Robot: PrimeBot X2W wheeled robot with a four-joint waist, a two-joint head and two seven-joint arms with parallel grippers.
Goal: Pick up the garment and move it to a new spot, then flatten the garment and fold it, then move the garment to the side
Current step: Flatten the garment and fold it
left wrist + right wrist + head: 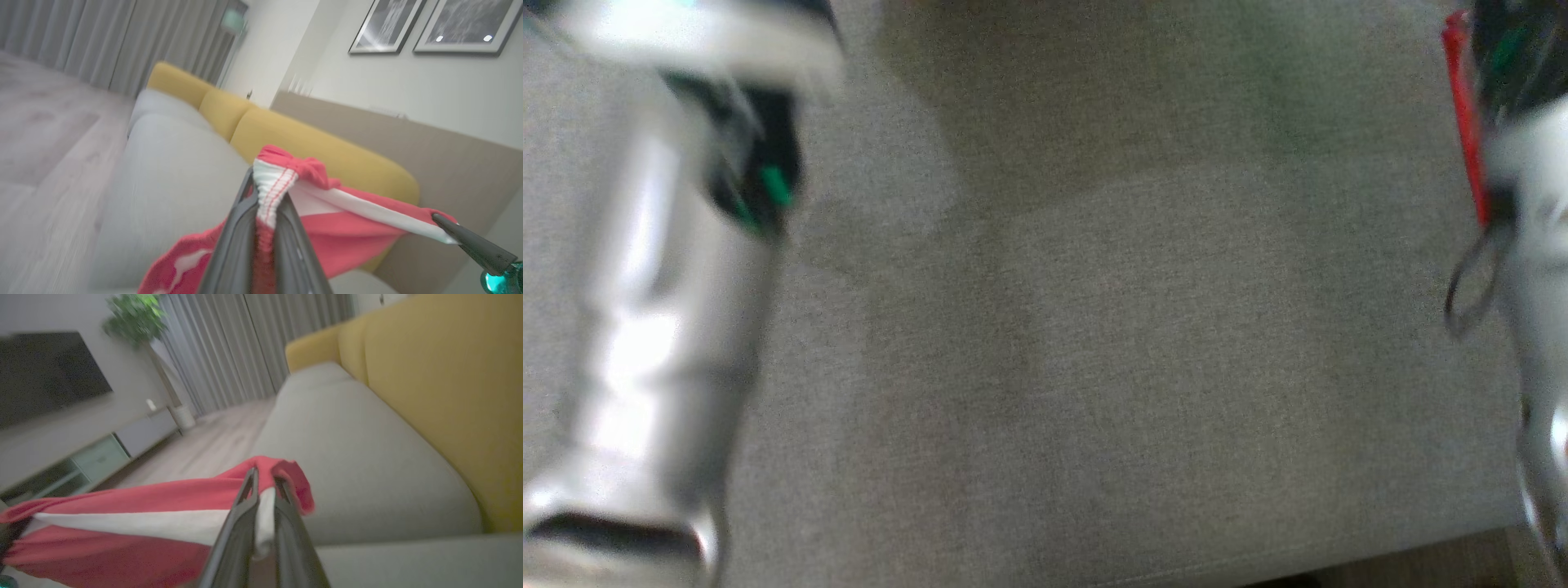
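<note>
You're over a pale grey woven sofa seat (1094, 327) with mustard-yellow back cushions (310, 147). Grey pleated curtains (81, 41), two dark-framed pictures (384, 24), a dark wall screen (45, 375), a leafy potted plant (135, 314) and a pale wood floor (212, 449) surround it. The red garment with a white band (347, 228) hangs stretched in the air above the seat. Your left gripper (265, 188) pinches its gathered white hem, and your right gripper (266, 477) pinches the far end. The white print on the red cloth is too blurred to read.
</note>
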